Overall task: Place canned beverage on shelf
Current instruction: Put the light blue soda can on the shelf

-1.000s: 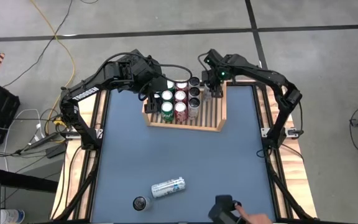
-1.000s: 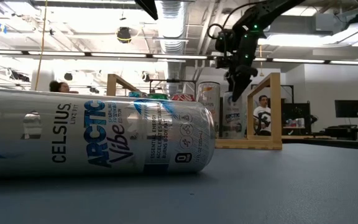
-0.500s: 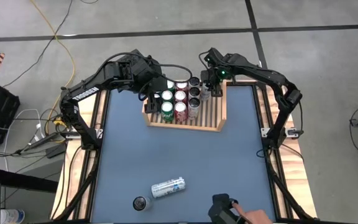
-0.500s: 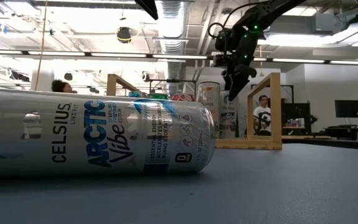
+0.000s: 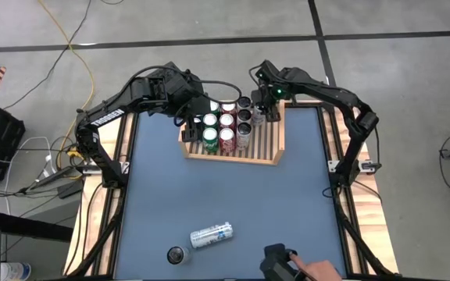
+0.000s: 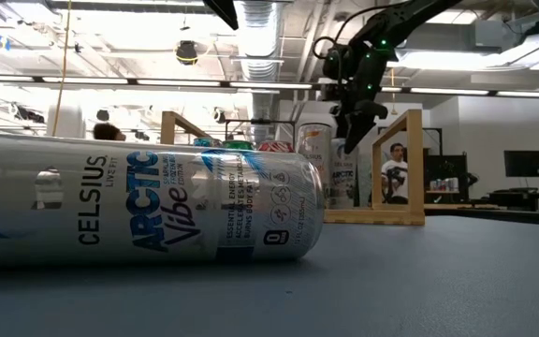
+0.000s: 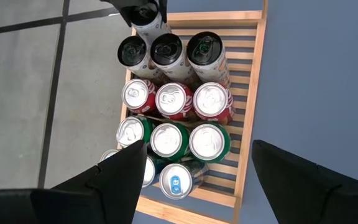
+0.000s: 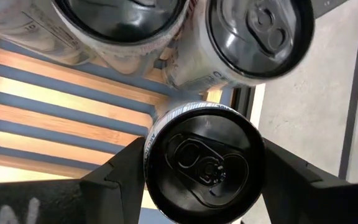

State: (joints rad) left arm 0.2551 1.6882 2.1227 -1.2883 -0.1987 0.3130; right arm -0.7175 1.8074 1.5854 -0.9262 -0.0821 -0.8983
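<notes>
The shelf [image 5: 262, 147] stands at the table's far middle with several upright cans in rows on its slats: green cans, red cans and black-topped cans [image 7: 168, 51]. My right gripper [image 8: 201, 155] is over the shelf's far right part, shut on a black-topped can [image 8: 199, 163] next to the black-topped row. My left gripper [image 7: 196, 150] hangs open above the rows at the shelf's left side, with nothing between its fingers. A white Celsius can [image 5: 211, 235] lies on its side near the table's near edge. My right gripper pinches the black-topped can between its two fingers, on opposite sides of the wall just under the top rim [image 8: 152, 138]. The fingers [image 6: 354, 120] come from above, slanting down. The can stands upright below them; whether its base rests on the slats I cannot tell.
An upright black-topped can [image 5: 177, 254] stands beside the lying one. A person's hand [image 5: 315, 272] with a dark object [image 5: 276, 256] is at the near edge. The right part of the shelf's slats and the middle of the blue table [image 5: 233, 195] are bare.
My right gripper has rolled a little about the line it points along and edged slightly toward the black-topped row, the can staying upright in its hold. The person's hand at the near edge has shifted a little toward the left.
</notes>
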